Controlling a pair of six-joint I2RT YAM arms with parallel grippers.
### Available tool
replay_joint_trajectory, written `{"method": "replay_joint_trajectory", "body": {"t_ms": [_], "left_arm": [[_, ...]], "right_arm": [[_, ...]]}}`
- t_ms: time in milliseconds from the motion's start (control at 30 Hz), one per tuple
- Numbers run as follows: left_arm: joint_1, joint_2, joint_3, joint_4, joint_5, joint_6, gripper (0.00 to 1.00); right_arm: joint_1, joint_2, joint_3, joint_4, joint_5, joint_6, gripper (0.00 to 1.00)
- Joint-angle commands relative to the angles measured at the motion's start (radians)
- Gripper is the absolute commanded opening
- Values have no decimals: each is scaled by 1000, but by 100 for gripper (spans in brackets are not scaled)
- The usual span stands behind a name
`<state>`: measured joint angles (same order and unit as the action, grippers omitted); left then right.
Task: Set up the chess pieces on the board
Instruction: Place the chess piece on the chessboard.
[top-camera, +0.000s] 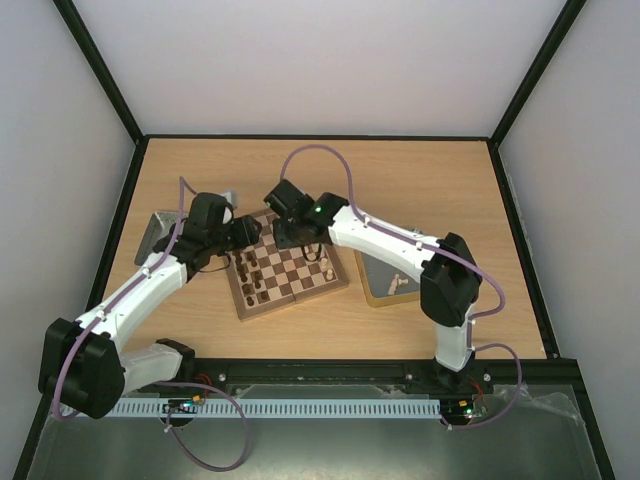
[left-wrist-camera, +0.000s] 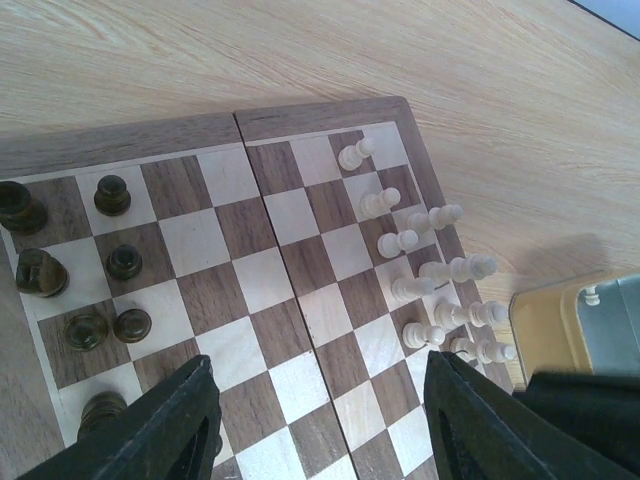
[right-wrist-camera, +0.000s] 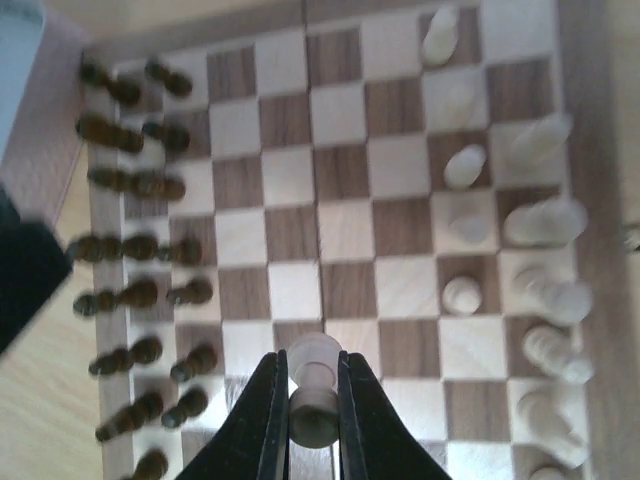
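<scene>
Wooden squares of brown and cream sit at the centre of the top external view. The board (top-camera: 290, 272) lies slightly askew on the table (top-camera: 450, 170), between a left tin (top-camera: 158, 235) and a right tin (top-camera: 375, 270). Both arms reach over its far side, the left gripper (top-camera: 247, 235) at the dark end and the right gripper (top-camera: 298, 243) nearer the middle. From up here we cannot tell how their jaws stand.

On the left wrist camera, the left gripper (left-wrist-camera: 320, 420) hangs over the board with its fingers (left-wrist-camera: 170, 425) well apart and nothing between them. We judge that it is idling at its own end so the other arm has room. Dark pieces (left-wrist-camera: 112, 195) stand in two files along the left edge and cream pieces (left-wrist-camera: 420, 275) along the right. A lone cream piece (left-wrist-camera: 592, 295) waits in the right tin at the frame's edge.

On the right wrist camera, the right gripper (right-wrist-camera: 313, 400) is pinched tight on a cream chessman (right-wrist-camera: 313, 358), whose base shows past the fingertips. It hangs above the middle files, between the two armies. We take the grip on the body as deliberate, since it leaves the base free to be set flat on a square among the cream ranks.
</scene>
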<state>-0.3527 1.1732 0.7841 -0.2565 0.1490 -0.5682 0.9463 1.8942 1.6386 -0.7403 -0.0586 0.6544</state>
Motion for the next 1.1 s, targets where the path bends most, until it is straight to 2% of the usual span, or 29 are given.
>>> {"method": "replay_joint_trajectory", "body": {"t_ms": [0,400,767,1067], "left_arm": [[10,-13,10,-12,-20,10,58],[15,-7,-3,-2,-16,11,58],[15,2,-5,3,-9,12,59],[15,9,-2,5,-9,11,59]], "right_arm": [[-67,69,120,-83,84,-58,7],[-230,272,352,-129,135,-129,9],[-242,437,467,-86,100,-154,9],[-241,481,475,-34,114,-153,9]]}}
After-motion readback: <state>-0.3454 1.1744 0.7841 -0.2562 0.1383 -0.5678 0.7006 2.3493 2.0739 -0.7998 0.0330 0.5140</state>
